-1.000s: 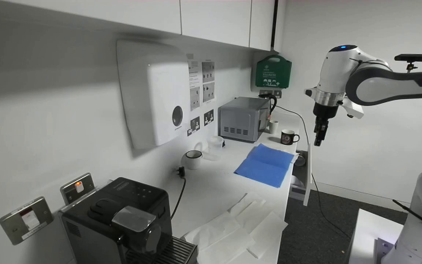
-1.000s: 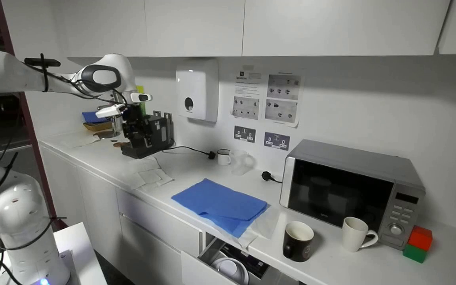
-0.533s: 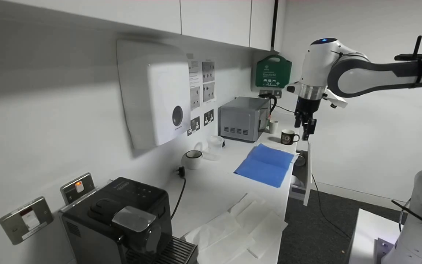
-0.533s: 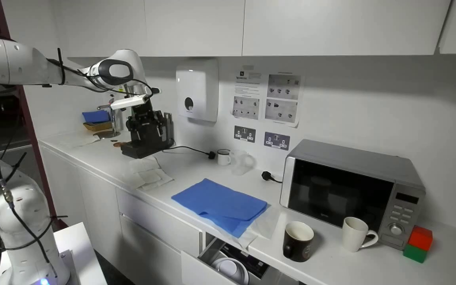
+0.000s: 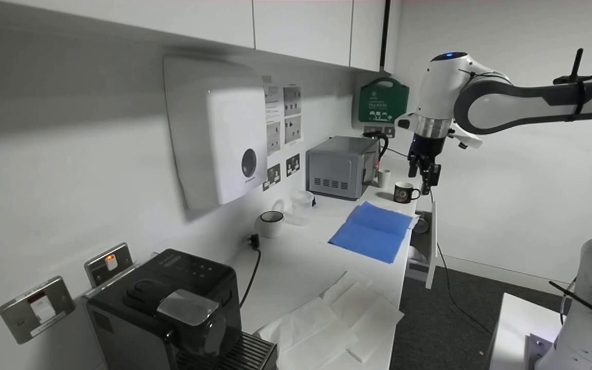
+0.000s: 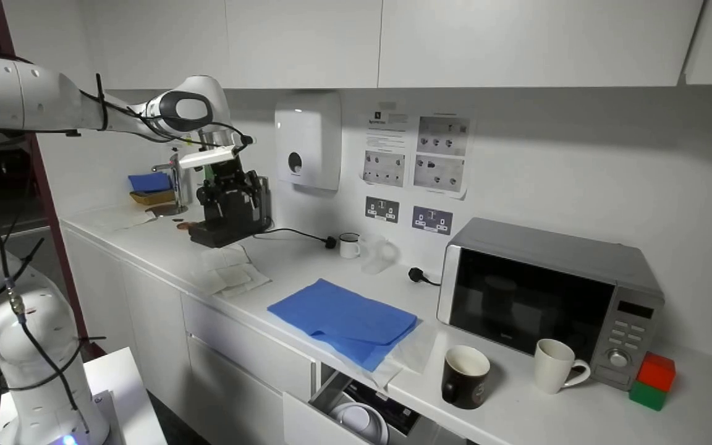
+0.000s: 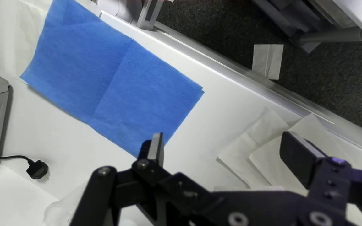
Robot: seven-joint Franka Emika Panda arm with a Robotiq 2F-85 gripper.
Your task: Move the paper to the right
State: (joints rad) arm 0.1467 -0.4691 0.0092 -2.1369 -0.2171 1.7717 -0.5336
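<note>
A blue paper sheet with a fold lies flat on the white counter, seen in both exterior views (image 5: 373, 234) (image 6: 347, 315) and in the wrist view (image 7: 115, 72). Several creased white paper sheets lie farther along the counter by the coffee machine, in both exterior views (image 5: 327, 329) (image 6: 232, 272) and the wrist view (image 7: 247, 150). My gripper is open and empty, well above the counter, in both exterior views (image 5: 419, 180) (image 6: 230, 201). In the wrist view the gripper (image 7: 223, 142) has one finger over the blue sheet's near corner and one over the white sheets.
A black coffee machine (image 5: 172, 308) stands beside the white sheets. A microwave (image 6: 529, 296), a black mug (image 6: 466, 377), a white mug (image 6: 555, 364) and stacked blocks (image 6: 652, 380) stand past the blue sheet. An open drawer (image 6: 325, 423) juts out below the counter.
My gripper has moved up and toward the counter, and has turned so that both fingers show apart. The last half second shows only a small shift. The papers have not moved.
</note>
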